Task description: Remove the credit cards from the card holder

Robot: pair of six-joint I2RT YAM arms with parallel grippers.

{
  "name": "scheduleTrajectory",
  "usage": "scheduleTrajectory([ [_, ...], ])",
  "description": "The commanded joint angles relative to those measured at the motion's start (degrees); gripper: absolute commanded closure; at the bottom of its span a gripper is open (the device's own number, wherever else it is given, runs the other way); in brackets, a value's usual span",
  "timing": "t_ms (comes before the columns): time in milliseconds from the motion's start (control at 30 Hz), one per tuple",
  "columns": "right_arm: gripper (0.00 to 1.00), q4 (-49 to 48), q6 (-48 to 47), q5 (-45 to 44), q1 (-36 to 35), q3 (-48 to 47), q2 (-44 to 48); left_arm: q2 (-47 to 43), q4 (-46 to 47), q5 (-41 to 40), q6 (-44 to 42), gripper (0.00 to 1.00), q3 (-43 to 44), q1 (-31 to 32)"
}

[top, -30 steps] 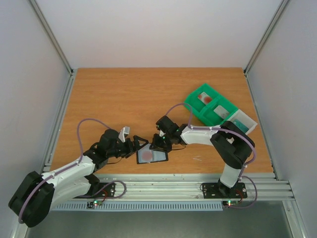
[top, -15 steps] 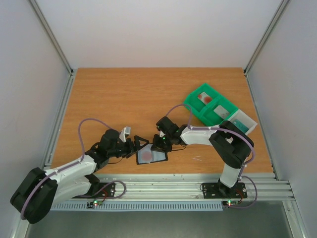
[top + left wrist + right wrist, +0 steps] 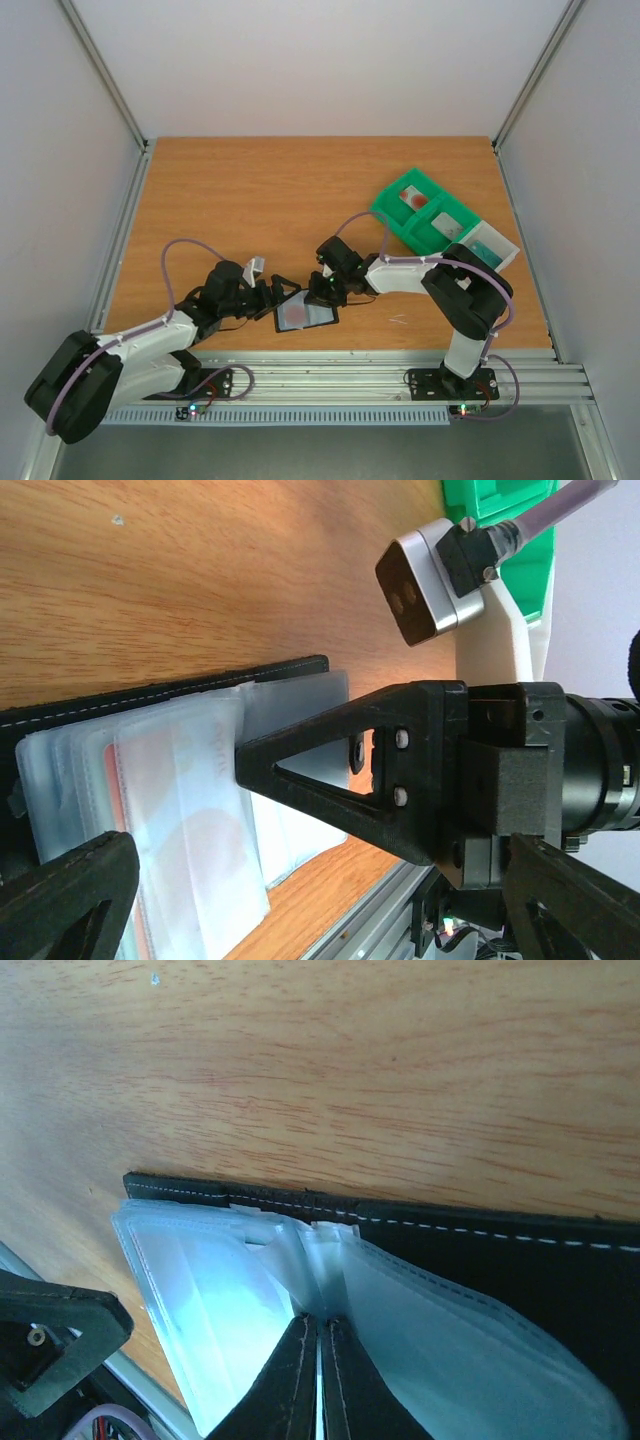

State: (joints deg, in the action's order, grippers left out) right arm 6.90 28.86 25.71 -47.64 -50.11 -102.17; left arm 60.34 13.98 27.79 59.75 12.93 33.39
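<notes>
Holder (image 3: 325, 318) lies open on the table (image 3: 250, 200), close to the near edge, between the 2 arms; black outer flap flat on the wood, white stitching along its rim; clear sleeves fan up out of it

Right gripper (image 3: 320, 1332) is right down on the holder; its fingers (image 3: 290, 1380) are pressed together, nipping 1 clear sleeve (image 3: 230, 1300) near the fold, only a thin pale line showing between them

Left gripper (image 3: 283, 300) sits just beside the holder's left edge; its fingers (image 3: 60, 900) are spread wide, 1 each side of the left wrist view, gripping nothing; the sleeves and the right gripper's finger lie between them

Pale card (image 3: 190, 850) with the round red mark is inside a sleeve of the holder, seen through the plastic; whether a 2nd card sits behind it I cannot tell

Green tray (image 3: 395, 222) stands well apart at the right side of the table, angled to its edge
</notes>
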Motion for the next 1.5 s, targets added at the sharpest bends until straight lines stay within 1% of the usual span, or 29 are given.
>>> scheduleTrajectory([
  [0, 0.95, -1.3, 1.6, -0.2, -0.9, 2.1, -2.1, 1.1, 4.1, -0.7, -1.2, 0.01, -0.8, -0.3],
  [167, 0.97, -3.6, 2.6, 0.9, -0.8, 2.9, -2.8, 1.9, 4.5, -0.7, -1.4, 0.00, -0.8, -0.3],
  [800, 0.97, -4.5, 3.4, 0.9, -0.8, 3.7, -2.9, 3.5, 4.2, -1.8, -2.4, 0.01, -1.1, -0.3],
  [1233, 0.97, -6.7, 5.0, 1.6, -0.9, 5.2, -3.2, 9.8, 14.2, 1.5, 1.3, 0.01, -1.2, -0.3],
  [1467, 0.96, -11.3, 6.3, 1.9, -0.8, 6.6, -2.4, 12.0, 19.4, 3.9, 4.3, 0.01, -1.2, -0.3],
])
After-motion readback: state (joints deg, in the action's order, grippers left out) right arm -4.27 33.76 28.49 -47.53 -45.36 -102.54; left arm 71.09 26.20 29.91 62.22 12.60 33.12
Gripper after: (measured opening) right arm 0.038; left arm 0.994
